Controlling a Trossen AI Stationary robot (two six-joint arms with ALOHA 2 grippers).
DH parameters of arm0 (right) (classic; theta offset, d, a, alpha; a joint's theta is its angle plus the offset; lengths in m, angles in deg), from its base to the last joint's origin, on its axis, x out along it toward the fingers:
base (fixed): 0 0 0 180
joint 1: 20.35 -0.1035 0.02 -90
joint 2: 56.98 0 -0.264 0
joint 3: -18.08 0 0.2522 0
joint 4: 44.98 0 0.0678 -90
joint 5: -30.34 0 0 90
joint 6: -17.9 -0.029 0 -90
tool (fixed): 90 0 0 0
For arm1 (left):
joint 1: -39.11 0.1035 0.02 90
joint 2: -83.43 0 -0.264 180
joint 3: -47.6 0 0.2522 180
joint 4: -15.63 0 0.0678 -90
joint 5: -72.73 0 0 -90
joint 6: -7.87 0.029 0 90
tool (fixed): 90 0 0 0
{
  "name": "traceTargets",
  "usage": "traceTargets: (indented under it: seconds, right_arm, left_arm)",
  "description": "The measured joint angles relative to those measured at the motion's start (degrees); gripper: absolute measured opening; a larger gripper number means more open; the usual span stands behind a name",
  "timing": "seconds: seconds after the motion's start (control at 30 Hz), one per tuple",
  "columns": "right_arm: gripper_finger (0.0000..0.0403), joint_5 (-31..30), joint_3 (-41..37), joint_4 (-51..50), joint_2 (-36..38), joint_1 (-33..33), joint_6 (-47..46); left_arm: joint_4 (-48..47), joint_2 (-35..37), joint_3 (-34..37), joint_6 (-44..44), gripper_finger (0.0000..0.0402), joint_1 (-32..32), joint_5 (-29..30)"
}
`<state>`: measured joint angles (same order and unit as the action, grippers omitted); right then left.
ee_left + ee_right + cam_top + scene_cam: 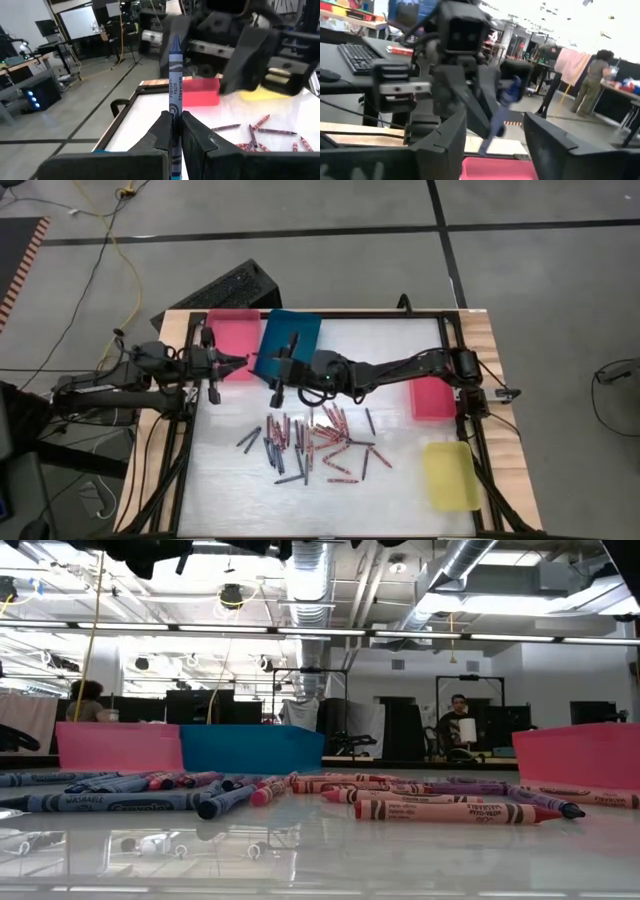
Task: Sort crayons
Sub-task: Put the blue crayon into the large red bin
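Pinched between the closed fingers of the left gripper [172, 131], a blue crayon [174, 75] stands upright above the table's far-left part, near the pink tray [232, 340] and blue tray [290, 340]. Facing it, the right gripper [277, 370] has its fingers spread and empty. Loose crayons [315, 445] lie scattered mid-table.
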<state>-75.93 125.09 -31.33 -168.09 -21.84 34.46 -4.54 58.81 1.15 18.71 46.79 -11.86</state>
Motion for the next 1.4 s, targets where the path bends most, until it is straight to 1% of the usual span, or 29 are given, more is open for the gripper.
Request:
traceTargets:
  seconds: [0.17, 0.4, 0.73, 0.9, 1.0, 1.1, 1.4]
  right_arm:
    - [0.0222, 1.63, 0.00, 1.56, -0.01, 1.15, -2.60]
    - [0.0218, 8.85, 0.00, 1.79, -0.01, 2.52, -6.53]
    - [0.0209, 9.18, 0.00, 3.91, -0.01, 2.74, -6.20]
    - [0.0200, 9.16, 0.00, 2.74, -0.01, 2.79, -6.14]
    - [0.0183, 9.16, 0.00, 2.75, 0.01, 2.86, -6.04]
    - [0.0157, 9.20, 0.00, 2.48, 0.02, 3.11, -6.04]
    - [0.0047, 9.38, 0.00, 0.03, 0.04, 4.19, -7.11]
  left_arm:
    - [-0.02, -0.14, 0.00, 0.37, 0.0008, 0.00, -0.01]
    - [0.77, -0.15, 0.00, 0.70, 0.0008, 0.00, 0.00]
    - [3.76, -3.63, 0.00, 2.13, 0.0009, 0.00, 0.00]
    - [4.70, -4.24, 0.00, 2.60, 0.0009, 0.00, 0.13]
    - [4.74, -4.21, 0.00, 2.97, 0.0009, 0.00, 1.14]
    - [4.74, -4.22, 0.00, 2.99, 0.0009, 0.00, 1.31]
    - [4.62, -4.26, 0.00, 3.10, 0.0009, 0.02, 1.42]
